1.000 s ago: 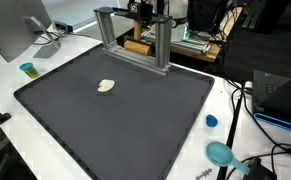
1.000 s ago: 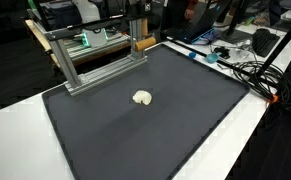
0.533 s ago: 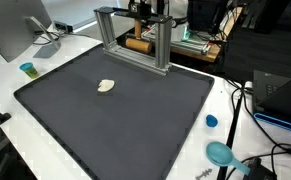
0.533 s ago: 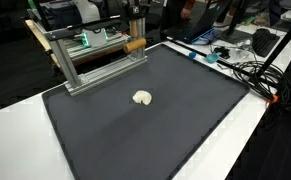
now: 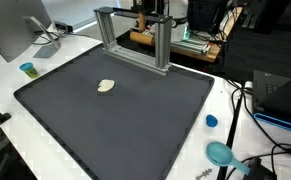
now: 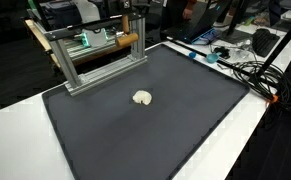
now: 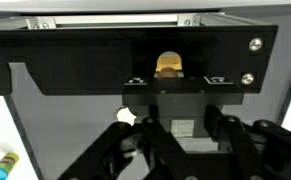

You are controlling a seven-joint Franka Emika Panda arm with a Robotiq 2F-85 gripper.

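No legible text, brand, number or sign in any view, except the Play-Doh logo on a tub in the wrist view. Checked the black mat [image 5: 115,120], metal frame [image 5: 163,45], wooden rod [image 6: 128,41] and monitor [image 5: 10,25] in the exterior views: all plain, or too small and blurred to read. The wrist view gives a bare black plate [image 7: 75,60] with screw heads, and the tub's Play-Doh label as the only readable marking.
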